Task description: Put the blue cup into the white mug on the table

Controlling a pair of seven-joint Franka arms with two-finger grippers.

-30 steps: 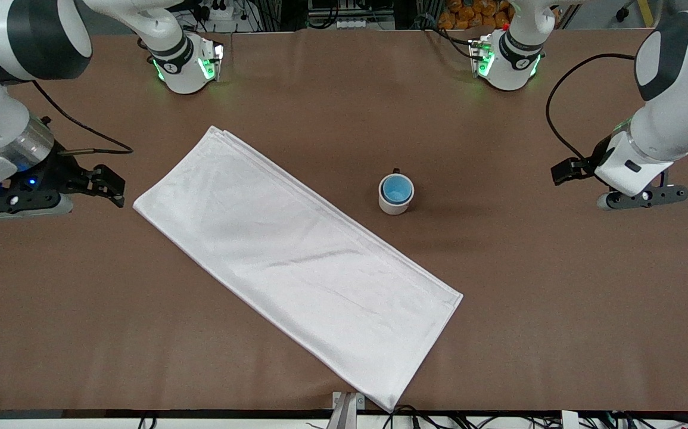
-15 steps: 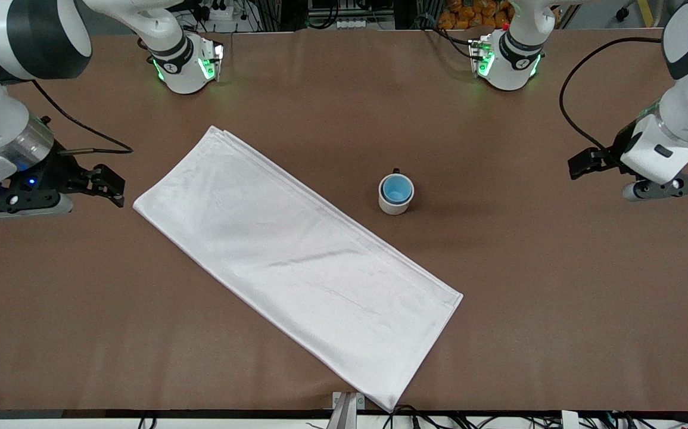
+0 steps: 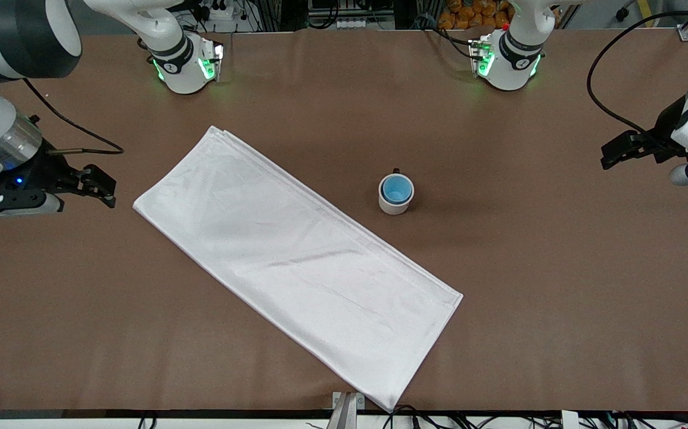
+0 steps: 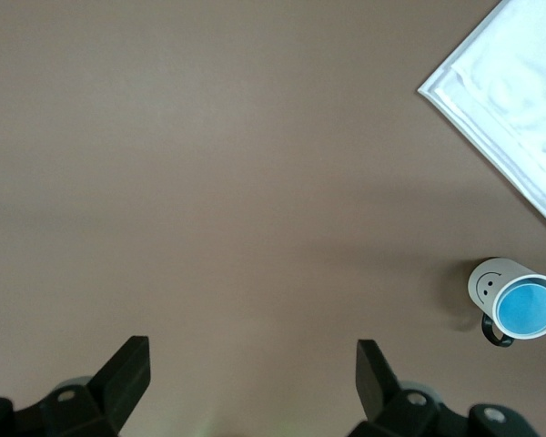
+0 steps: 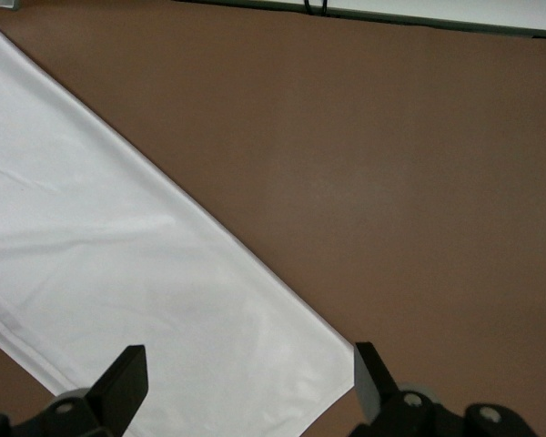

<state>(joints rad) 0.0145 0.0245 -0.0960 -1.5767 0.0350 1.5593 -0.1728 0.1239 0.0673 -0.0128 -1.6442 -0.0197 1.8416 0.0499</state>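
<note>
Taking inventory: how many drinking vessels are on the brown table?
2: a small white cylindrical mug beside the white folded cloth, and a bright-blue handleless cup nested inside it.

I see the matte brown tabletop [image 3: 558,286] as 1 even colour, no pattern. The long folded cloth [image 3: 296,265] on it is plain white. The small cylindrical mug [image 3: 392,205] is white with a black handle, and in my left wrist view it carries a small black smiley face [image 4: 487,279]. The round handleless cup [image 3: 396,189] inside it reads bright blue, lighter blue within
</note>
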